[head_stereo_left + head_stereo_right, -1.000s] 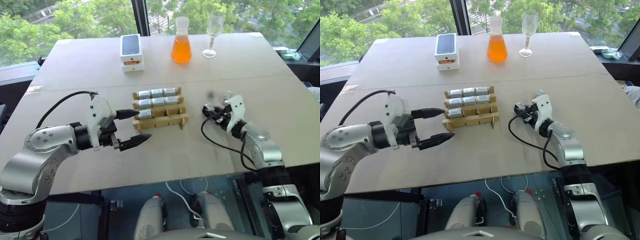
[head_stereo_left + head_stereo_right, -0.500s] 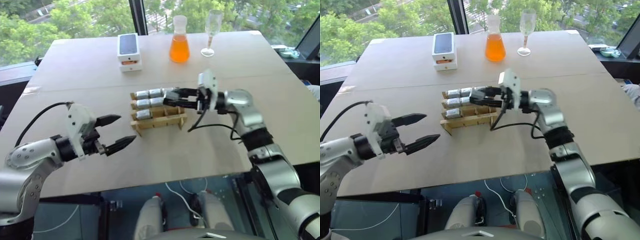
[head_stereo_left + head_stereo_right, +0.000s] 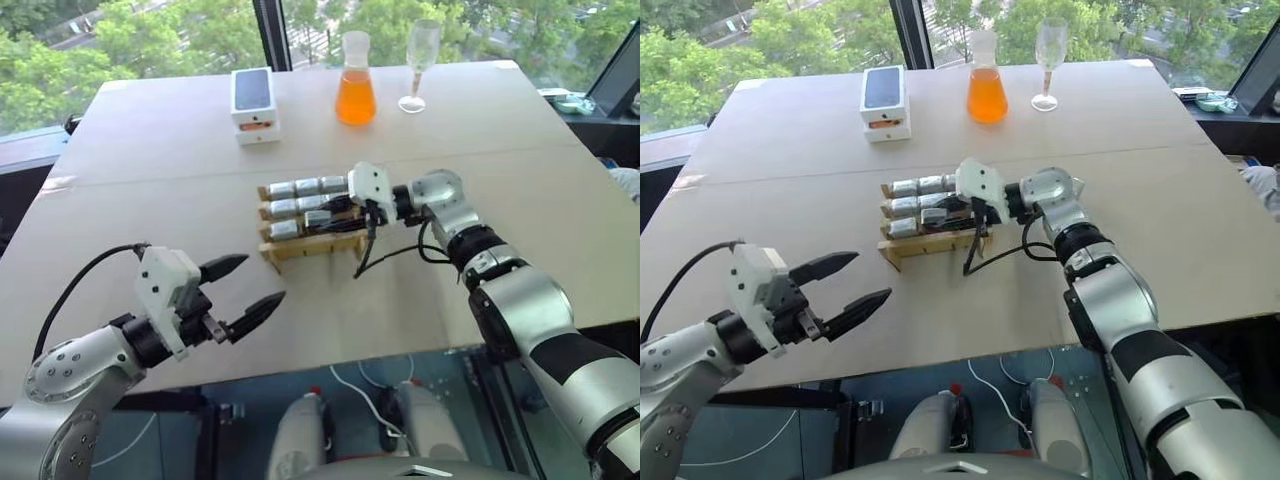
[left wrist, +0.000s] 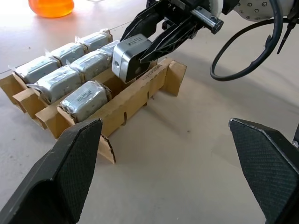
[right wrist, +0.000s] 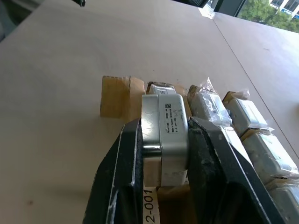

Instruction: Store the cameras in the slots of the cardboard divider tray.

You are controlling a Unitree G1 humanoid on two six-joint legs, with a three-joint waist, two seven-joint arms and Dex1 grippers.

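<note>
Presently noted the right gripper (image 5: pixel 164 135) clamped on one camera (image 4: pixel 132 59), pinching its two flat sides, label face outward. Found it hanging just above the near row of the cardboard divider tray (image 4: pixel 135 95), not yet seated. Judged rigid, metal-cased and dense for its size, with smooth sides liable to slip under a light pinch. Recommend gripping across opposing flat sides, as here, clear of any dark face. Judged the tray light and flimsy, likely to shift if a camera snags a notched divider. Counted seven stored cameras (image 4: pixel 83 99), each in clear wrap: three in the far row, three in the middle, one in the near row. Makes eight cameras with the held one, nine slots, two of them empty, both in the near row. Located the left gripper (image 3: pixel 262 280) at seven o'clock from the tray, well apart, fingers spread wide, holding nothing. Recorded two stacked white phone boxes (image 3: pixel 254 98) at eleven o'clock, one orange flask (image 3: pixel 359 93) at twelve and one glass (image 3: pixel 420 62) at one o'clock.
</note>
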